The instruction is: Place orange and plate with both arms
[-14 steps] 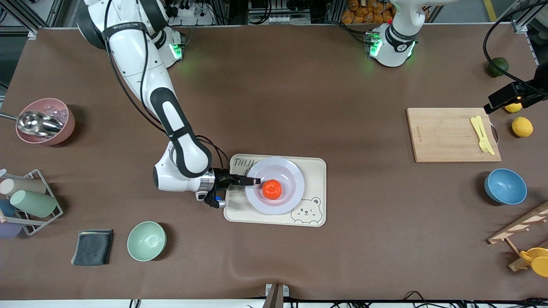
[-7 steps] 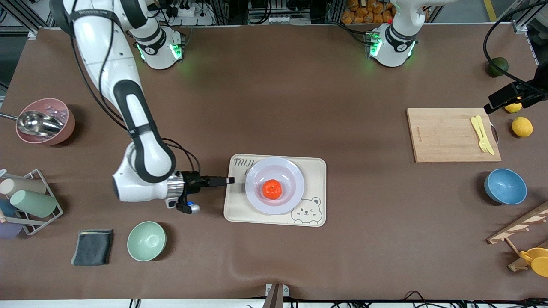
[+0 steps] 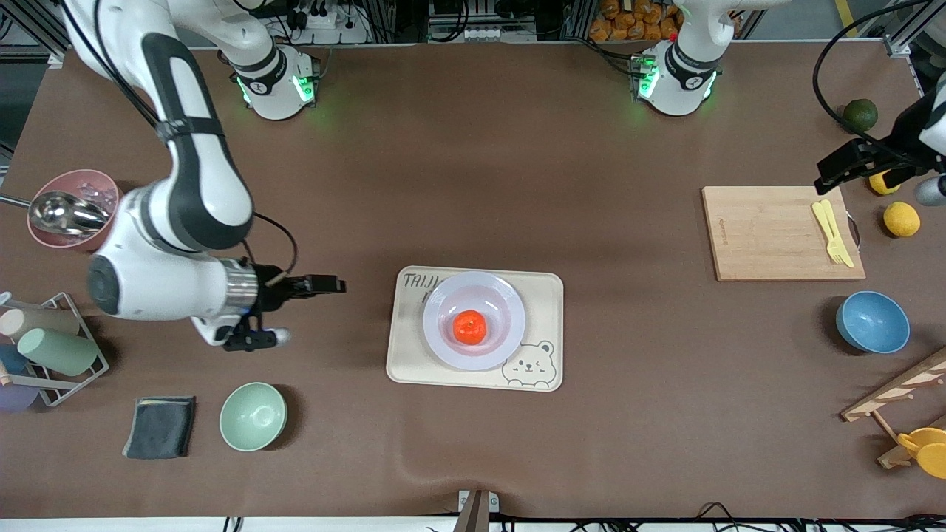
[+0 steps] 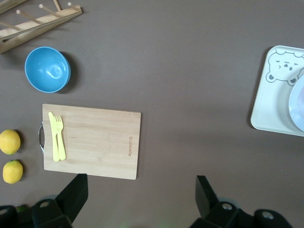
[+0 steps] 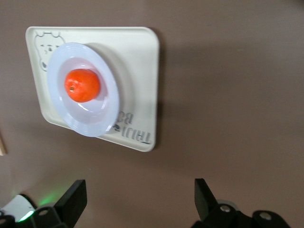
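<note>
The orange [image 3: 469,326] lies in the well of the pale plate [image 3: 511,297], which sits on the cream bear tray [image 3: 545,290]. My right gripper [image 3: 336,284] is open and empty, up over bare table beside the tray, toward the right arm's end. Its wrist view shows the orange [image 5: 81,85], the plate [image 5: 110,102] and the tray [image 5: 137,61] ahead of the open gripper [image 5: 140,190]. My left gripper [image 3: 831,174] is open and empty, held high over the cutting board's corner. In its wrist view the gripper [image 4: 141,183] is open, with a sliver of the plate [image 4: 298,102] at the edge.
A wooden cutting board [image 3: 782,233] with a yellow fork and knife [image 3: 831,230], two lemons [image 3: 902,219], a dark green fruit [image 3: 860,114] and a blue bowl [image 3: 872,321] are at the left arm's end. A green bowl [image 3: 253,416], dark cloth [image 3: 160,426], pink bowl [image 3: 77,208] and cup rack [image 3: 44,347] are at the right arm's end.
My right gripper drew back from the plate toward the right arm's end of the table, leaving the orange in the plate. My left gripper shifted slightly near the cutting board.
</note>
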{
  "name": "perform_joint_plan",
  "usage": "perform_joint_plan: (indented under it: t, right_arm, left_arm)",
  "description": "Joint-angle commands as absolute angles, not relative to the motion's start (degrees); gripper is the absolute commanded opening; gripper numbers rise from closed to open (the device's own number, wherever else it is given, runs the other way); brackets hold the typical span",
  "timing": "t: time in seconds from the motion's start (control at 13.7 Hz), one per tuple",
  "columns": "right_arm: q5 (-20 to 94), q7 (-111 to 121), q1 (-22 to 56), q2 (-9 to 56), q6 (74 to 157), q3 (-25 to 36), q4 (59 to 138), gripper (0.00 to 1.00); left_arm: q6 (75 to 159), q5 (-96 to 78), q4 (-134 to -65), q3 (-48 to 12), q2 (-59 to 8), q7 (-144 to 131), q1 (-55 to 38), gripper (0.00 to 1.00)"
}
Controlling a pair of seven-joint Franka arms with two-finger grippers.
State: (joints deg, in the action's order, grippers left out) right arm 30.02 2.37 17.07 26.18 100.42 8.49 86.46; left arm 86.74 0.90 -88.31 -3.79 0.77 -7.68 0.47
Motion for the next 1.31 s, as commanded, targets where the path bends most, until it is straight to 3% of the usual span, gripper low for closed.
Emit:
perform_joint_plan:
  t: [0.0, 0.29, 0.44, 0.51, 0.87, 1.24]
  right_arm:
    - [21.1, 2.4, 15.6, 21.0, 99.1, 7.8, 88.2, 1.00]
    - [13.0, 4.9, 11.0, 16.8, 94.5, 7.7, 88.1, 1.00]
    - [11.6, 9.0, 1.1, 14.8, 92.9, 0.6, 87.5, 1.00]
    - [7.4, 8.6, -0.3, 12.7, 92.8, -1.0, 87.5, 1.00]
    - [-0.1, 1.5, 0.8, 2.0, 87.3, 0.1, 87.9, 1.00]
    - [-0.9, -7.5, 1.4, -2.7, 82.8, 1.7, 87.8, 1.00]
  left_arm:
    - [86.8, 2.0, -88.7, -4.5, 1.9, -6.1, 0.6, 1.00]
    - [86.7, 2.0, -88.8, -4.7, 2.0, -6.0, 0.5, 1.00]
    - [86.7, 1.8, -88.9, -4.7, 2.0, -5.5, 0.7, 1.00]
    - [86.7, 1.8, -88.9, -4.7, 2.1, -5.6, 0.7, 1.00]
    - [86.7, 1.4, -89.1, -4.6, 2.5, -5.6, 1.0, 1.00]
    - [86.7, 1.3, -89.1, -4.6, 2.4, -5.5, 1.0, 1.00]
